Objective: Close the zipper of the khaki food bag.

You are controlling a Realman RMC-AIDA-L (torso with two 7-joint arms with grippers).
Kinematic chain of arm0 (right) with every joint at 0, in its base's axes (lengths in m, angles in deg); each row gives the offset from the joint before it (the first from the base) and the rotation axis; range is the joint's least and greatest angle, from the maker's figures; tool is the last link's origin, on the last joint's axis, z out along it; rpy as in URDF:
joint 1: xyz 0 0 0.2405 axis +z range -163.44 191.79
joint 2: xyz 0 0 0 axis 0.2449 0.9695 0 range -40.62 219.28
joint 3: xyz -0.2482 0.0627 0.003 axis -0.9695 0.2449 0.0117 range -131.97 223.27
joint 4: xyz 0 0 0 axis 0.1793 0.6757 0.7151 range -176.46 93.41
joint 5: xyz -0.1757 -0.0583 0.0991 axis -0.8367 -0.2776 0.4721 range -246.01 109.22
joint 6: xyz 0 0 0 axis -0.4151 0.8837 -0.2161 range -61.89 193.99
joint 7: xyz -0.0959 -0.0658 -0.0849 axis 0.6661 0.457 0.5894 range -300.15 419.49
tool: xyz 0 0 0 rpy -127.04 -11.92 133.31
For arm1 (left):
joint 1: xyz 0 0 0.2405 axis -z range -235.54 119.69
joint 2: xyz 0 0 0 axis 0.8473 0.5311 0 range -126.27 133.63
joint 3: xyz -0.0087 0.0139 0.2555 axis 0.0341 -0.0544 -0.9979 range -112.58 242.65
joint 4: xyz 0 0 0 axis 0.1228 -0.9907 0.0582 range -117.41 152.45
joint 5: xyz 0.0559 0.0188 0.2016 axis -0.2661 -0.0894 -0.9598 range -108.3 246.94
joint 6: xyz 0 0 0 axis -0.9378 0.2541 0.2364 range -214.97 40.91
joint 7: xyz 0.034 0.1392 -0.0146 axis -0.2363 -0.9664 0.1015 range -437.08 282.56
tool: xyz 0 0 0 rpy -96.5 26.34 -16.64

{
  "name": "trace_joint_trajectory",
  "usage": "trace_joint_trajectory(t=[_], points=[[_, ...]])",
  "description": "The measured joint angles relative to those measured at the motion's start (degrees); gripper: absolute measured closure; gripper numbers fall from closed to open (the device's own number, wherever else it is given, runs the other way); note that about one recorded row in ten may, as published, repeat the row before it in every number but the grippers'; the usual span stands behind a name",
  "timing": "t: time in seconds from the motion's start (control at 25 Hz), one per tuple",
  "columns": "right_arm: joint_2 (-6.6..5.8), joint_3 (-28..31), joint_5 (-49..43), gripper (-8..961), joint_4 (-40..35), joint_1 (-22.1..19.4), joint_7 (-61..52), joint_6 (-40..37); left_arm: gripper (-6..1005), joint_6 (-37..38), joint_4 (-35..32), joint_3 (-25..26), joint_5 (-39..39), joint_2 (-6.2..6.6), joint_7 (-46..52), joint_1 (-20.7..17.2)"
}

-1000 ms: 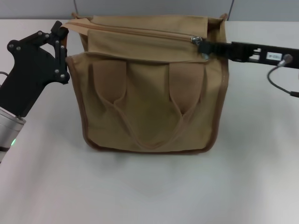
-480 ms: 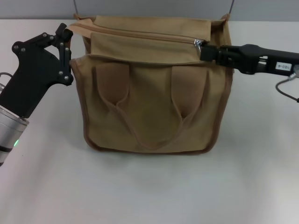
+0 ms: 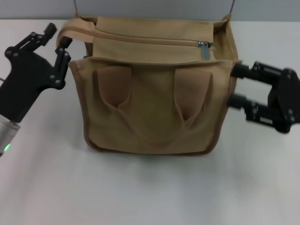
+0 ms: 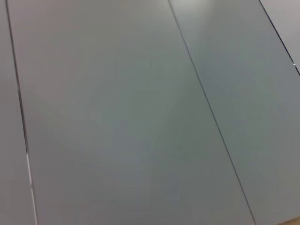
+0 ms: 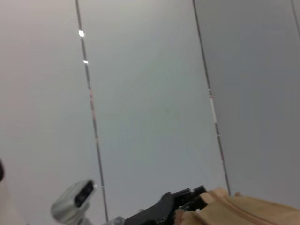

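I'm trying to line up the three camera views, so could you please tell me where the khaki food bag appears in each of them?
Head view: the khaki food bag fills the centre, standing on the table, between the left gripper and the right gripper.
Left wrist view: just a tan sliver at the bottom right corner, below grey wall panels.
Right wrist view: just a tan corner at the bottom edge.
Shared landmark: the bag's corner beside the left gripper, seen in the head and right wrist views.

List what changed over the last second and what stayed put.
The right pincer let go of the zipper pull and drew back to the bag's right side, fingers open. The left pincer opened beside the khaki food bag at its left top corner. The bag stayed in place.
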Motion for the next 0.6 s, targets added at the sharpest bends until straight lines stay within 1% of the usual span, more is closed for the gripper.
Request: trace_joint_trajectory(t=[0.04, 0.12, 0.24, 0.28, 0.32, 0.36, 0.44, 0.48, 0.52, 0.56, 0.6], points=[[-0.25, -0.12, -0.51, 353, 0.74, -0.25, 0.87, -0.25, 887, -0.11, -1.38, -0.55, -0.33, 0.05, 2.55, -0.48], [-0.67, -0.39, -2.53, 300, 1.77, -0.34, 1.7, -0.36, 835, -0.31, -5.72, -2.38, -2.05, 0.31, 10.66, -1.89], [-0.78, -0.52, -6.9, 220, 2.15, 0.38, 1.84, -0.06, 736, -0.49, -13.72, -4.72, -5.42, 0.67, 24.35, -4.41], [-0.74, -0.52, -8.38, 220, 2.2, 0.79, 1.78, 0.31, 703, -0.49, -13.72, -4.72, -5.42, 0.67, 24.35, -4.41], [-0.67, -0.5, -9.45, 220, 2.34, 1.2, 1.63, 0.64, 670, -0.47, -18.45, -5.57, -8.28, 1.2, 32.22, -6.01], [-0.58, -0.49, -10.52, 220, 2.57, 1.66, 1.48, 1.05, 621, -0.12, -21.65, -5.85, -10.89, 1.95, 38.24, -6.96], [-0.56, -0.48, -12.61, 220, 3.24, 2.53, 1.21, 2.02, 522, 1.01, -23.77, -5.9, -13.48, 3.2, 44.05, -7.56], [-0.56, -0.48, -13.6, 220, 3.49, 2.9, 1.08, 2.42, 472, 1.01, -23.77, -5.9, -13.48, 3.2, 44.05, -7.56], [-0.56, -0.49, -14.77, 220, 3.66, 3.37, 0.89, 2.74, 423, 3.29, -24.5, -5.98, -16.02, 4.74, 49.49, -7.72], [-0.52, -0.5, -15.86, 220, 3.75, 3.84, 0.7, 3.05, 324, 5.65, -24.48, -6.2, -18.03, 5.79, 52.9, -7.54], [-0.17, -0.54, -17.8, 220, 4.01, 4.45, 0.6, 3.77, 225, 6.91, -24.48, -6.31, -19.23, 6.23, 54.39, -7.31]])
